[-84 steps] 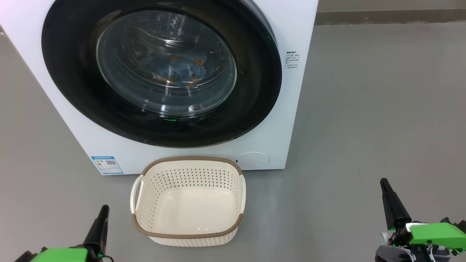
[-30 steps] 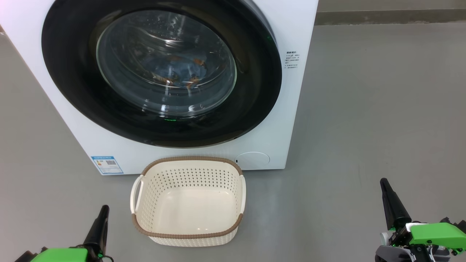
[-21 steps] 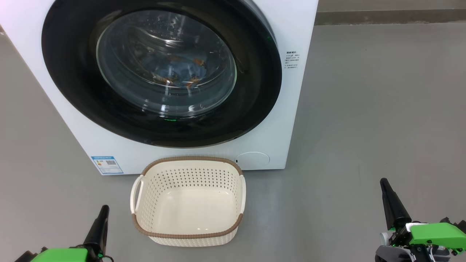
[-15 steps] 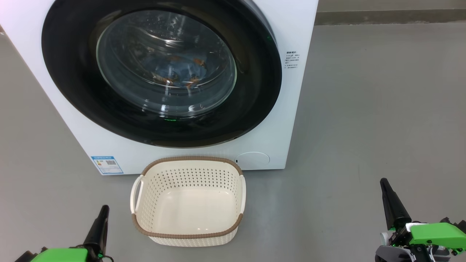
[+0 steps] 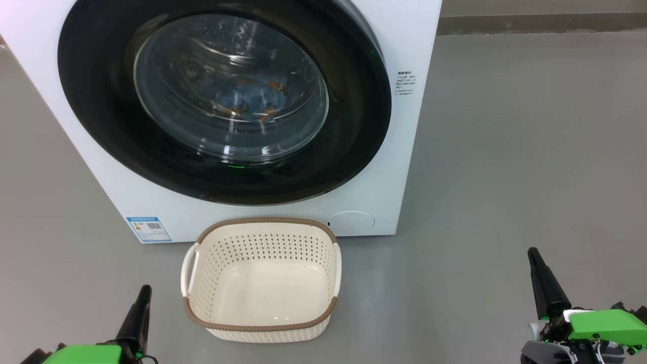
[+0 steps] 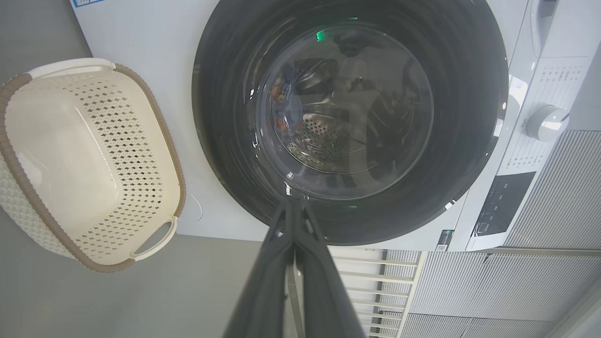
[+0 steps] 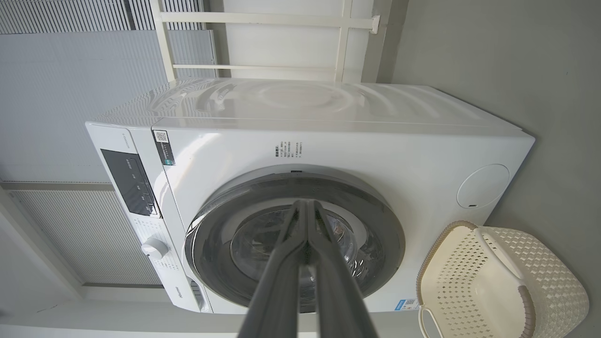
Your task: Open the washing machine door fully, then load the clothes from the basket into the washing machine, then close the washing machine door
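The washing machine [image 5: 404, 151] stands ahead with its black-rimmed door [image 5: 96, 126] flush against the front. Through the glass I see the clothes [image 5: 252, 108] as light blue fabric with orange spots, lying in the drum. On the floor just in front sits the basket [image 5: 263, 327], with nothing in it. My left gripper [image 5: 144, 290] is low at the left of the basket and is shut, holding nothing. Far to the right, my right gripper [image 5: 532, 253] is shut too. In the wrist views the left gripper [image 6: 293, 204] and right gripper [image 7: 305, 204] each point at the door.
Grey floor spreads to the right of the machine up to a wall base. A round service flap [image 5: 350, 221] and a blue label [image 5: 149, 228] sit low on the machine's front. The control panel knob [image 6: 544, 123] and a ribbed wall [image 6: 554, 211] lie beyond.
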Robot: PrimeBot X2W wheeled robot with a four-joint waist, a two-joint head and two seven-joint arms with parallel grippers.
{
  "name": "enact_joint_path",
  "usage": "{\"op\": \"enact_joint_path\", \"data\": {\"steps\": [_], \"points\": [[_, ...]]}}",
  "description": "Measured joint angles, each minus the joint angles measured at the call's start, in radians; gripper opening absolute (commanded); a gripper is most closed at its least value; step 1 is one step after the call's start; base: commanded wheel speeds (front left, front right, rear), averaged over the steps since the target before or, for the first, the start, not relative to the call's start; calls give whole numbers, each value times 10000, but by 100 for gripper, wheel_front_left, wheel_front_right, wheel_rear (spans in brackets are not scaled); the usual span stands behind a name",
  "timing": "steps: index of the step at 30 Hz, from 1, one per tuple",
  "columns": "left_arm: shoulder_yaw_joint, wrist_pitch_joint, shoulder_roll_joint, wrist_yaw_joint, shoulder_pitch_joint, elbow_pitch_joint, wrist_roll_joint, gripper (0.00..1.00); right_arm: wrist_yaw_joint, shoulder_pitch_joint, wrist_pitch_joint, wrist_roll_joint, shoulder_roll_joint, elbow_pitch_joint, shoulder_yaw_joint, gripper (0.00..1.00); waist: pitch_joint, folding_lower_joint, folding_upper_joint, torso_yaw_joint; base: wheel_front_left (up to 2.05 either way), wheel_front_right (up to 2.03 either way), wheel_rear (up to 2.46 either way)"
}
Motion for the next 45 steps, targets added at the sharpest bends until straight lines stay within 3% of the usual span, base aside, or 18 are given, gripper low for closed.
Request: {"op": "enact_joint_path", "data": {"steps": [45], "points": [[0, 0, 0, 0, 0, 2, 0, 0, 0, 0, 0, 0, 2, 0, -2, 0, 0, 0, 0, 0, 0, 0, 0]]}}
